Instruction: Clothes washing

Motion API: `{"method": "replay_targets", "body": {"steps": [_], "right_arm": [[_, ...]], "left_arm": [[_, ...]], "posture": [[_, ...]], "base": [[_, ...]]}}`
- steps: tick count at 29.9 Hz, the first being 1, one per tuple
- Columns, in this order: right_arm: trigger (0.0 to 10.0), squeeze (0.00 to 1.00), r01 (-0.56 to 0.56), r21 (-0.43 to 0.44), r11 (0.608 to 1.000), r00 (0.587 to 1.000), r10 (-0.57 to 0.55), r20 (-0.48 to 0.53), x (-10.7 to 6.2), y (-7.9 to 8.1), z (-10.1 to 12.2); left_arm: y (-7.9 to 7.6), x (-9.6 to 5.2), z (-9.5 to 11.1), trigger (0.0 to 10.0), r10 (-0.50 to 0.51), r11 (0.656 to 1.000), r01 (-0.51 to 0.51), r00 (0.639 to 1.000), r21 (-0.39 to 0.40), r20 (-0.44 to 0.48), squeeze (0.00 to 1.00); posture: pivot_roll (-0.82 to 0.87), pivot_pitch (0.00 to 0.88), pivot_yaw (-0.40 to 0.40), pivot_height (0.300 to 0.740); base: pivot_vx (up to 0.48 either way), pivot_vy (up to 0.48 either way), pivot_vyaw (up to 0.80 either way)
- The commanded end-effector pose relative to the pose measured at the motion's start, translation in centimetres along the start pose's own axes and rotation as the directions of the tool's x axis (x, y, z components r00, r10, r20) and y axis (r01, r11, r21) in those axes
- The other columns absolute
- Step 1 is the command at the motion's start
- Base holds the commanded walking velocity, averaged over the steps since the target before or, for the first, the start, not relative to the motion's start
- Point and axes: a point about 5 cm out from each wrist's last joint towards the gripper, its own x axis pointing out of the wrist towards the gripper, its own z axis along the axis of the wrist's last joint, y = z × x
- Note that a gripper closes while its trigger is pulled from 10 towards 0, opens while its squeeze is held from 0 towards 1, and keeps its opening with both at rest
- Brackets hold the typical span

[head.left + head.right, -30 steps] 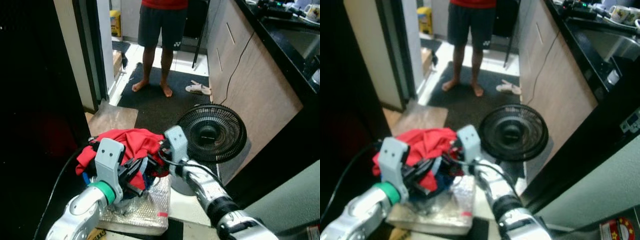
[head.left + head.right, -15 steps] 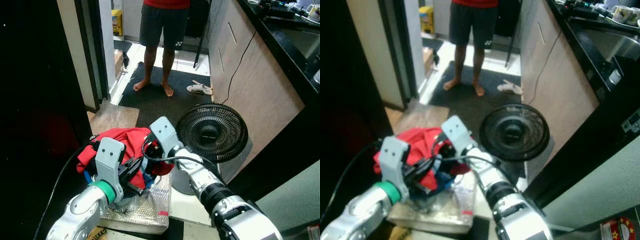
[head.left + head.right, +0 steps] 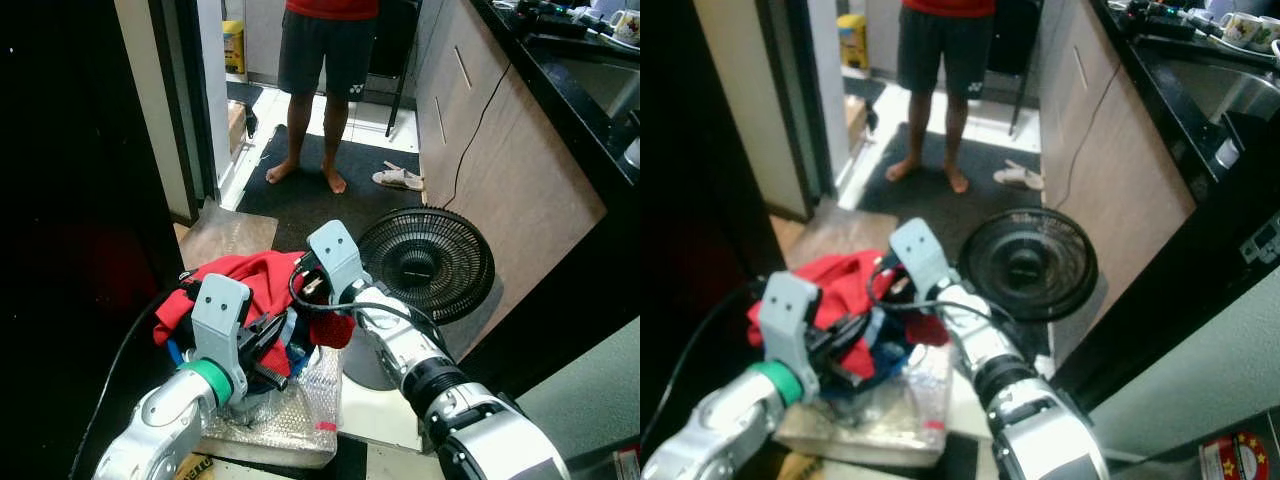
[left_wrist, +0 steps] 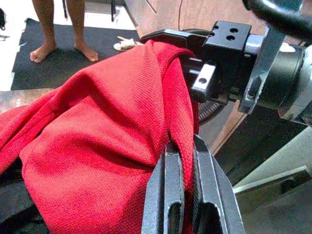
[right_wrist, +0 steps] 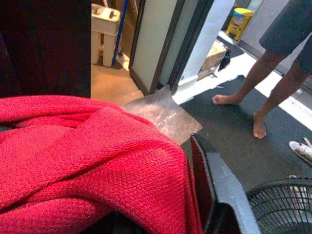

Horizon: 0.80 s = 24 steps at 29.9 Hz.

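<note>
Both arms are reaching into a heap of red cloth [image 3: 255, 285] in a tub that is standing on a bubble-wrapped bundle [image 3: 285, 415] low in front of the robot. The left hand [image 4: 187, 168] is pinching a fold of the red fabric, its two dark fingers nearly together around it. The right hand [image 3: 318, 292] is pressing into the far side of the heap, one finger [image 5: 219, 190] lying against the cloth; I cannot tell how its grip is set. A black fan [image 3: 425, 262] is standing just beside it, and a barefoot person [image 3: 322, 60] is waiting on the dark mat [image 3: 330, 215] beyond
</note>
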Motion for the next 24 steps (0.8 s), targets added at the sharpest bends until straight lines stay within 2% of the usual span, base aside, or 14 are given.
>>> {"method": "replay_targets", "body": {"steps": [1, 3, 7, 8, 10, 12, 14, 17, 20, 21, 24], "right_arm": [[0.0, 0.0, 0.044, 0.033, 0.999, 0.999, -0.044, 0.021, -0.2, -0.8, 0.1], [0.0, 0.0, 0.05, 0.033, 0.998, 0.998, -0.051, 0.032, -0.2, -0.9, 0.3], [0.0, 0.0, 0.049, 0.056, 0.997, 0.98, -0.059, 0.192, 0.3, -1.5, 3.3], [0.0, 0.0, 0.049, 0.056, 0.997, 0.98, -0.059, 0.192, 0.3, -1.5, 3.3], [0.0, 0.0, 0.04, 0.074, 0.996, 0.96, -0.059, 0.275, 0.2, -1.9, 4.9], [0.0, 0.0, 0.04, 0.074, 0.996, 0.96, -0.059, 0.275, 0.2, -1.9, 4.9], [0.0, 0.0, 0.05, 0.101, 0.994, 0.926, -0.084, 0.369, -0.2, -2.8, 6.7], [0.0, 0.0, 0.056, 0.113, 0.992, 0.912, -0.097, 0.398, -0.5, -3.2, 7.3], [0.0, 0.0, 0.061, 0.149, 0.987, 0.891, -0.121, 0.437, -1.5, -3.8, 7.9], [10.0, 0.0, 0.054, 0.174, 0.983, 0.886, -0.127, 0.445, -2.1, -3.9, 7.8], [10.0, 0.0, 0.045, 0.193, 0.98, 0.883, -0.129, 0.452, -2.6, -4.0, 7.6]], "left_arm": [[-0.4, 0.1, 0.1, 10.0, -0.028, 1.0, 0.028, 0.999, 0.001, 0.016, 0.0], [-0.4, 0.1, 0.1, 10.0, -0.028, 1.0, 0.028, 0.999, 0.001, 0.016, 0.0], [-0.3, 0.1, 0.1, 10.0, -0.026, 1.0, 0.026, 1.0, 0.002, 0.016, 0.0], [-0.3, 0.1, 0.1, 10.0, -0.026, 1.0, 0.026, 1.0, 0.002, 0.016, 0.0], [-0.3, 0.2, 0.2, 10.0, -0.026, 1.0, 0.026, 0.999, 0.003, 0.02, 0.0], [-0.3, 0.2, 0.2, 10.0, -0.026, 1.0, 0.026, 0.999, 0.003, 0.02, 0.0], [-0.2, 0.3, 0.4, 10.0, -0.021, 1.0, 0.021, 0.999, 0.004, 0.028, 0.0], [-0.1, 0.3, 0.4, 10.0, -0.019, 1.0, 0.019, 0.999, 0.005, 0.03, 0.0], [-0.1, 0.4, 0.6, 10.0, -0.017, 1.0, 0.016, 0.999, 0.012, 0.042, 0.0], [-0.1, 0.5, 0.7, 10.0, -0.009, 1.0, 0.008, 0.999, 0.025, 0.049, 0.0], [-0.1, 0.7, 0.9, 10.0, -0.007, 0.999, 0.005, 0.998, 0.034, 0.058, 0.0]], "posture": [[0.1, 0.085, -0.046, 0.74], [0.1, 0.085, -0.046, 0.74], [0.1, 0.079, -0.043, 0.74], [0.1, 0.079, -0.043, 0.74], [0.1, 0.076, -0.041, 0.74], [0.1, 0.076, -0.041, 0.74], [0.1, 0.073, -0.04, 0.74], [0.09, 0.072, -0.039, 0.74], [0.09, 0.072, -0.037, 0.74], [0.08, 0.072, -0.035, 0.74], [0.08, 0.071, -0.032, 0.74]], "base": [[0.0, 0.0, 0.0], [0.0, 0.0, 0.0], [0.0, 0.0, 0.0], [0.0, 0.0, 0.0], [0.0, 0.0, 0.0], [0.0, 0.0, 0.0], [0.0, 0.0, 0.0], [0.0, 0.0, 0.0], [0.0, 0.0, 0.0], [0.0, 0.0, 0.0], [0.0, 0.0, 0.0]]}}
